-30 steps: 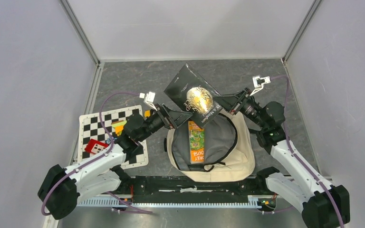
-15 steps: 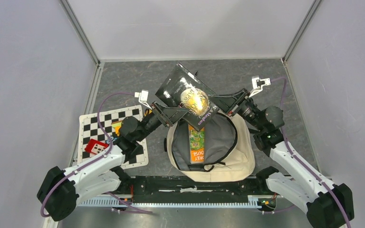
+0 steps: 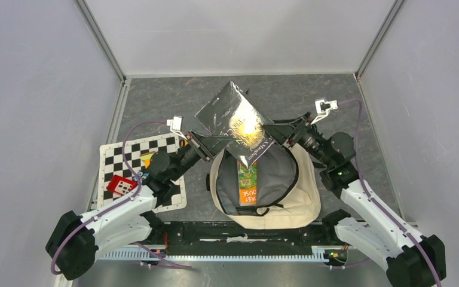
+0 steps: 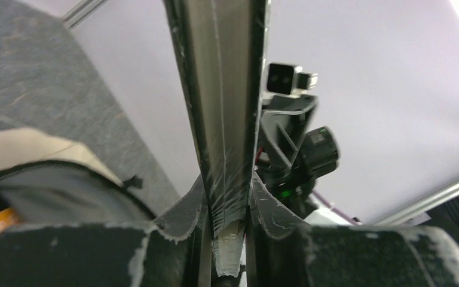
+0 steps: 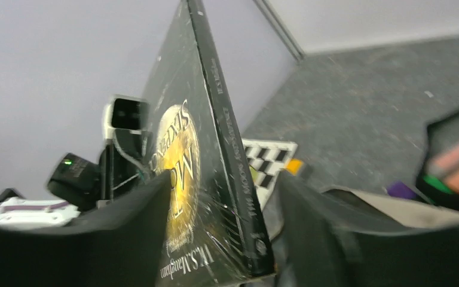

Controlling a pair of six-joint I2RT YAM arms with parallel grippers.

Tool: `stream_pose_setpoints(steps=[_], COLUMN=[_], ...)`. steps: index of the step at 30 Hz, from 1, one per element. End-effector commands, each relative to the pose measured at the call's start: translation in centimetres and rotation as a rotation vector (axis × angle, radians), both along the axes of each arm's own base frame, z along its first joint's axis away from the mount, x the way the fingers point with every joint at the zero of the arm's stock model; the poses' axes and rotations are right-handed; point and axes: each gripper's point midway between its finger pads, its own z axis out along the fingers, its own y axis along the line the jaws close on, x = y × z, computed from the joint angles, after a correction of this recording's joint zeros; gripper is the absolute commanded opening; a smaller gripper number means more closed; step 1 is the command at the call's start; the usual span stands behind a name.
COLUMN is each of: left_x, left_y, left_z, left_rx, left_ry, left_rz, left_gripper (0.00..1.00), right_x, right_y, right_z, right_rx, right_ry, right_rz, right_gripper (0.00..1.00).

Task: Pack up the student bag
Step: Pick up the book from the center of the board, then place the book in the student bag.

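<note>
Gripping black book [image 3: 233, 122] over student bag [image 3: 302, 203] | left fingers [image 4: 179, 221] clamped | right fingers [image 5: 125, 239] opening

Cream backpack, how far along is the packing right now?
One orange-and-green book already lies inside the open cream fabric backpack. In hand: the left hand grips a black paperback with a gold disc, tilted above the opening. Left to do: lower it in, then likely the red object on the checkered mat, and zip up.

Both arms reach inward, left pincer clamping the book [image 3: 232, 116] and right pincer opening.
</note>
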Motion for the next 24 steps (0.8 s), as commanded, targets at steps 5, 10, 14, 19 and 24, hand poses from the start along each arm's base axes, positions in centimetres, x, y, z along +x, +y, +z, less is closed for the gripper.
stream_pose_setpoints(steps=[5,10,14,19,24], left_x=[0.2,-0.9,-2.7,-3.9,-4.1], left_y=[3.1,6.1,6.2,5.4,4.4], left_z=[-2.6,-4.7,-7.2,-7.1,-6.7], left_rx=[0.255,0.408,0.528,0.599,0.641], left_ry=[0.032,0.119,0.220,0.214,0.205], left_rz=[0.165,0.236,0.156,0.062,-0.013], left_gripper=[0.02,0.02,0.02,0.02,0.02], right_x=[1.5,0.0,-1.6,-3.5,-5.0], right_y=[-4.4,-8.9,-10.5,-10.9,-9.7], right_z=[-7.1,-12.4,-14.9,-18.7,-21.4], right_rx=[-0.556,-0.812,-0.894,-0.929,-0.894], right_ry=[0.078,0.257,0.348,0.468,0.519], right_rz=[-0.217,-0.315,-0.323,-0.278,-0.184], right_gripper=[0.98,0.97,0.95,0.86,0.76])
